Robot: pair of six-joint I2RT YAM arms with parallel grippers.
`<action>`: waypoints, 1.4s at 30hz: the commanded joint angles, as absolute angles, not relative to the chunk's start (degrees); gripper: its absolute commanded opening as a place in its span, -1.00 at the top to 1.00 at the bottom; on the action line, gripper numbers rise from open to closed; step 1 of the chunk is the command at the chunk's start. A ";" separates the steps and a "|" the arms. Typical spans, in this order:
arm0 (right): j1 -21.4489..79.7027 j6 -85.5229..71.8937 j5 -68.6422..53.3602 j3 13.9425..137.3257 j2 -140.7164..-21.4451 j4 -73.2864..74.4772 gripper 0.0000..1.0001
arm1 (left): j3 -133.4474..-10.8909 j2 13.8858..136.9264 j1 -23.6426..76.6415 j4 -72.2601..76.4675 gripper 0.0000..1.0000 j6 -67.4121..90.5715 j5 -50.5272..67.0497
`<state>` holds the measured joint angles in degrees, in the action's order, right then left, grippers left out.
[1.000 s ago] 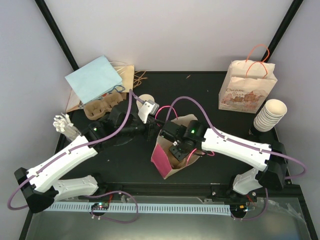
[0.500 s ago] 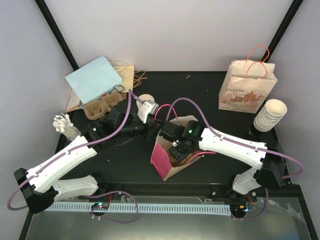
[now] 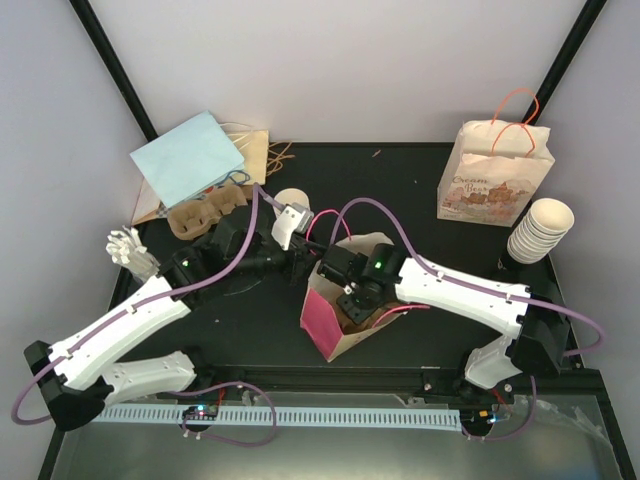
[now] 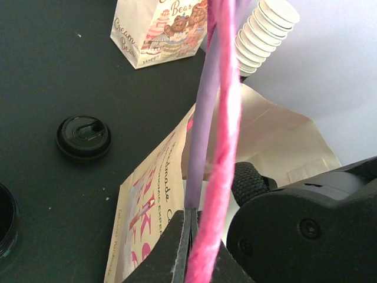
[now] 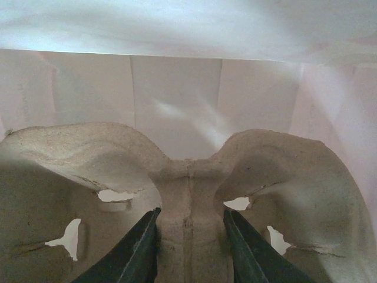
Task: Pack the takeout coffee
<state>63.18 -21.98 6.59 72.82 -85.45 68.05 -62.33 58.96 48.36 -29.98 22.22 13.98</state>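
A kraft paper bag [image 3: 325,322] with pink print stands open mid-table. My right gripper [image 5: 191,215] is down inside it, shut on the central ridge of a moulded cardboard cup carrier [image 5: 88,153], one finger on each side. The bag's pale inner walls [image 5: 177,88] surround the carrier. My left gripper [image 4: 189,212] is shut at the bag's left rim [image 4: 147,200] and appears to pinch the paper edge. In the top view it sits at that rim [image 3: 303,262]. A white paper cup [image 3: 290,199] stands just behind the left wrist.
Another cup carrier [image 3: 205,212] and a light blue bag [image 3: 190,155] lie at the back left. A printed bag [image 3: 495,175] and a stack of white cups [image 3: 540,230] stand at the back right. A black lid [image 4: 83,137] lies on the table beyond the bag.
The right gripper and the carrier have moved slightly left, further into the bag. The left arm has shifted a little left with the bag's rim.
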 commanded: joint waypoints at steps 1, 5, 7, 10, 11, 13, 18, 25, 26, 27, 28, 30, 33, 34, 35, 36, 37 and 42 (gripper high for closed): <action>63.01 -23.25 7.80 70.65 -86.58 66.22 0.41 | -62.06 57.51 48.13 -28.65 0.97 21.18 13.53; 63.01 -23.73 7.66 68.93 -86.66 64.38 0.41 | -61.92 57.48 48.15 -28.74 0.97 21.11 13.38; 63.01 -23.73 7.17 68.14 -86.79 63.54 0.41 | -61.91 57.46 48.12 -28.74 0.97 21.14 13.27; 63.06 -23.99 6.96 66.79 -87.13 62.23 0.42 | -61.96 57.44 48.15 -28.74 0.97 21.18 13.14; 63.02 -24.07 6.90 66.34 -87.22 61.82 0.41 | -61.96 57.48 48.09 -28.74 0.97 21.18 13.10; 63.09 -24.29 6.93 65.31 -87.34 60.79 0.42 | -61.96 57.48 48.08 -28.83 0.97 21.17 13.01; 63.09 -24.63 6.59 63.05 -88.08 58.29 0.41 | -62.03 57.47 48.17 -28.91 0.97 21.16 12.99; 63.75 -24.94 5.19 60.65 -89.82 55.04 0.42 | -62.05 57.42 48.10 -28.96 0.97 21.18 13.01; 63.93 -24.91 4.92 60.34 -90.02 54.66 0.42 | -62.01 57.43 48.16 -28.92 0.97 21.14 13.01; 63.93 -24.96 4.66 59.91 -90.18 54.32 0.42 | -61.97 57.43 48.12 -28.84 0.97 21.03 13.04; 64.04 -24.95 4.39 59.49 -90.32 53.93 0.42 | -61.96 57.38 48.11 -28.83 0.97 20.90 13.09; 64.07 -24.86 3.53 58.62 -90.49 52.96 0.41 | -61.89 57.35 48.11 -28.75 0.97 20.56 13.22; 64.06 -24.76 1.42 56.79 -90.36 50.65 0.41 | -61.79 57.15 48.10 -28.73 0.97 20.02 13.34; 64.07 -24.78 0.85 56.34 -90.43 49.88 0.41 | -61.79 57.17 48.11 -28.78 0.97 19.85 13.48; 64.07 -24.77 0.42 55.84 -90.56 49.15 0.41 | -61.79 57.07 48.11 -28.82 0.97 19.72 13.57; 64.07 -24.79 0.11 55.39 -90.85 48.53 0.41 | -61.74 57.04 48.21 -28.83 0.97 19.56 13.69; 64.07 -24.84 -0.10 54.99 -91.06 47.96 0.41 | -61.70 57.00 48.17 -28.83 0.97 19.45 13.79; 64.11 -25.37 0.29 53.38 -92.70 45.97 0.41 | -61.44 56.87 48.18 -28.74 0.97 19.05 14.36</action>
<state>63.90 -23.99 1.96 55.40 -90.17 47.94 -60.80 58.48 48.36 -30.85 20.25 12.91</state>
